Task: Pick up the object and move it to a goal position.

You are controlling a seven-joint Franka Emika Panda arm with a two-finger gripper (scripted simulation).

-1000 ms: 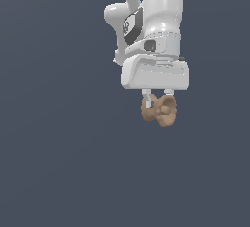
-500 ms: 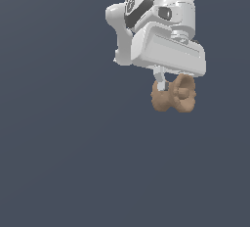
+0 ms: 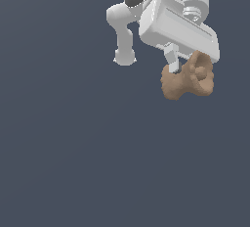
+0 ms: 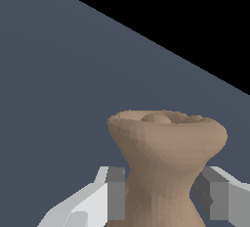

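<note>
The object is a tan-brown lumpy piece with knobby lobes, hanging in the air at the exterior view's upper right. My white gripper is shut on it from above, tilted, with one finger showing in front of the object. In the wrist view the object fills the lower middle, waisted with a flared hollowed end, and both grey pads press its narrow waist from either side.
A plain dark grey surface lies below and around. The arm's white links rise out of the exterior view's top edge. The wrist view shows the surface's far edge against black.
The gripper has carried the object up and toward the exterior view's right, and has tilted. The object stays held between the fingers.
</note>
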